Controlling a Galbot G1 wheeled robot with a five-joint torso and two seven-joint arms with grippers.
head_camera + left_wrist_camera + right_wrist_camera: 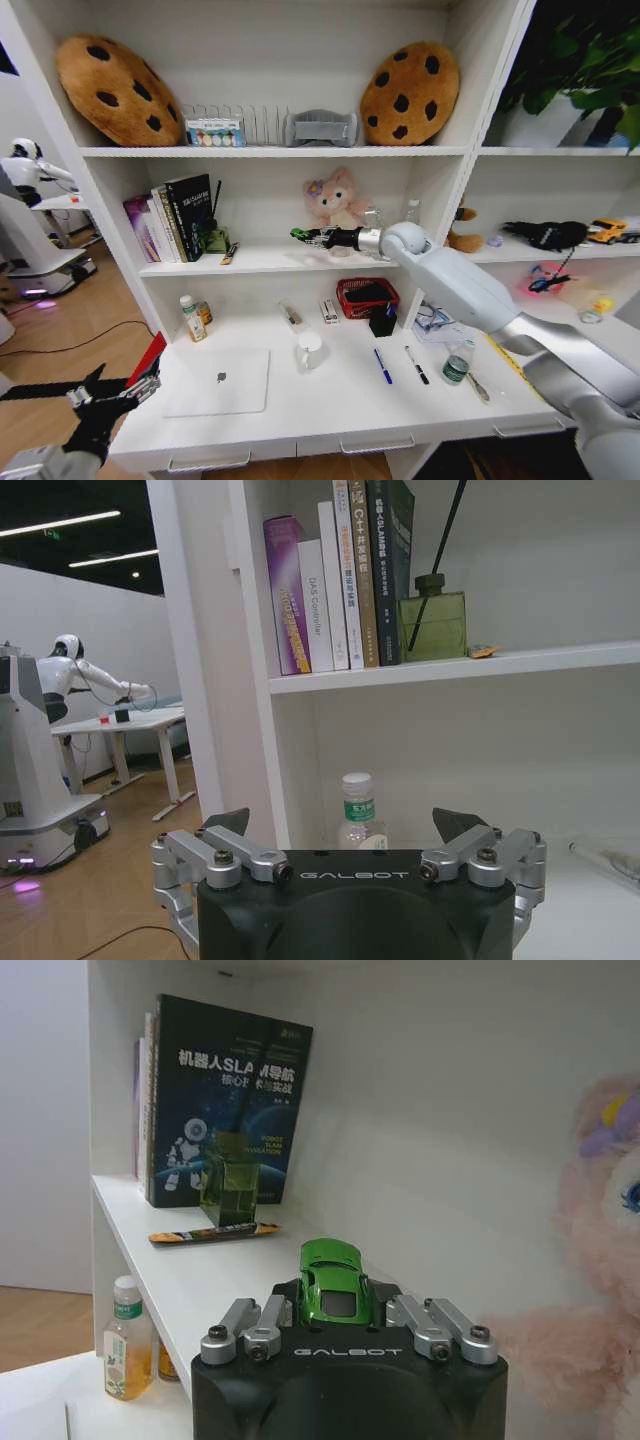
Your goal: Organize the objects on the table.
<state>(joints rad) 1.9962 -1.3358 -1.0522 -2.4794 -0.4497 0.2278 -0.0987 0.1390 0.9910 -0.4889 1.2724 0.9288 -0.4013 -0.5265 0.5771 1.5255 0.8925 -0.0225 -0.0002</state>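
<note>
Right gripper point(300, 236) is extended over the middle shelf point(270, 262), just beside the plush toy point(335, 200), and is clenched on the green car point(332, 1280). The car sits level between the fingers, its long axis in line with the gripper and arm, running along the shelf toward the robot's left; the visible end points away from the wrist toward the books point(175, 217). In the head view the car shows at the gripper tip, above the shelf surface; whether it touches the shelf cannot be told.

Ahead of the car on the same shelf stand a green diffuser bottle point(232, 1186) and a small flat packet point(212, 1233), both apart from the car.

Left gripper point(105, 400) hangs low beside the table's point(320, 410) left front corner, fingers spread and holding nothing.

On the table: laptop point(220, 381) lid shut at left; 2 pens point(383, 366) lying apart at right, long axes running front to back; pen cup point(382, 321) upright; bottles point(194, 319) upright at the left rear; 1 bottle point(457, 363) at right
</note>
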